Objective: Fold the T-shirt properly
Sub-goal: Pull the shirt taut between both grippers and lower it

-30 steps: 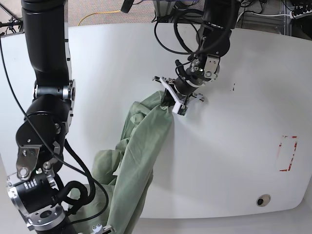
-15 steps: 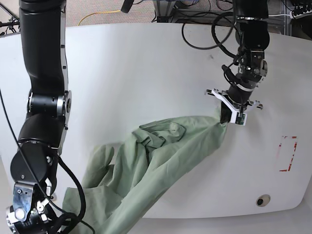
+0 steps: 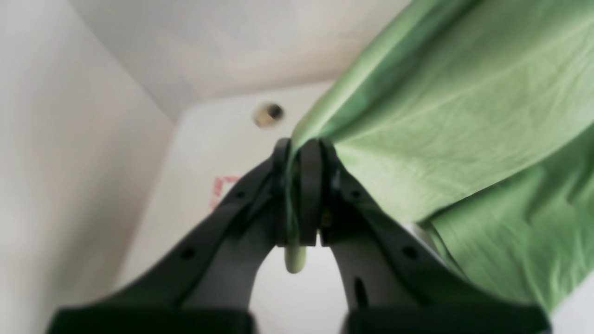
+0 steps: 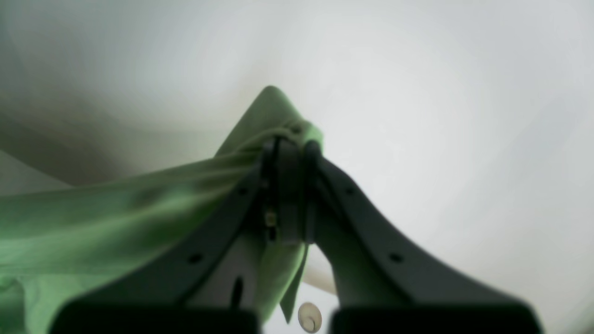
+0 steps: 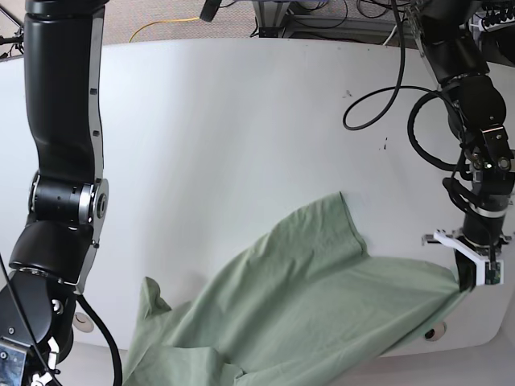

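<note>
1. Step: spreading, not yet folding. T-shirt [image 5: 298, 305] lies stretched across the table [image 5: 241, 121] near its front edge.
2. Left fingers [image 5: 471, 277] and right fingers [image 4: 287, 153] each pinch a shirt edge.
3. Next, you lower both ends flat and keep tension even.

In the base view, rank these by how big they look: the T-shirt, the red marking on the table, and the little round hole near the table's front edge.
Largest to smallest as they appear in the base view:
1. T-shirt, spread across much of the table's lower half.
2. Red marking, but the left arm almost entirely hides it, so its full extent is unsure.
3. Round hole, tiny and partly covered by the shirt.
</note>
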Motion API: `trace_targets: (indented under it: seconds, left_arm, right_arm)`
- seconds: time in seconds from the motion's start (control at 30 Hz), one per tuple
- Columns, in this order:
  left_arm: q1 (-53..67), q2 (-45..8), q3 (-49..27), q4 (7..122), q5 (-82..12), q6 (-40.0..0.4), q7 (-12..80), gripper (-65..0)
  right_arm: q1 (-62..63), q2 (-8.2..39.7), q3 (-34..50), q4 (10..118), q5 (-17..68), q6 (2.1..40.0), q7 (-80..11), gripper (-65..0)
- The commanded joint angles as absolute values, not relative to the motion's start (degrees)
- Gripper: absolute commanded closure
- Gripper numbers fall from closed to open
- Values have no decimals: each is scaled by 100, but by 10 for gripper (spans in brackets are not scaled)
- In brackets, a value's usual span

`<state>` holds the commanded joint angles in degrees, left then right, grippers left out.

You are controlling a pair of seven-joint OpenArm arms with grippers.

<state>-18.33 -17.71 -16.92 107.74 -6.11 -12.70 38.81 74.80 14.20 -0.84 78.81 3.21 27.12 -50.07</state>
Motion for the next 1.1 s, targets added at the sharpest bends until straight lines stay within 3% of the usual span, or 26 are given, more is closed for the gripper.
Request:
trace_targets:
  seconds: [0.23, 0.47, 0.87, 1.1]
  left_arm:
    - [-2818, -2202, -1710, 10818, -620, -1270, 4233, -10]
    - [-3187, -2246, -1719, 10818, -620, -1288, 4330, -11]
    - [-3108, -2211, -1982, 11002, -611, -2431, 5068, -11]
    - [-2062, -2211, -1974, 11371, -620, -2492, 5130, -10]
  right_arm:
    - [7480, 1578, -57, 7925, 374, 2721, -5033, 0]
    - [6879, 1789, 303, 8101, 374, 2721, -5033, 0]
    - [4725, 1771, 892, 9473, 374, 2721, -5042, 0]
    - [3424, 1640, 1209, 10237, 382, 2730, -5244, 0]
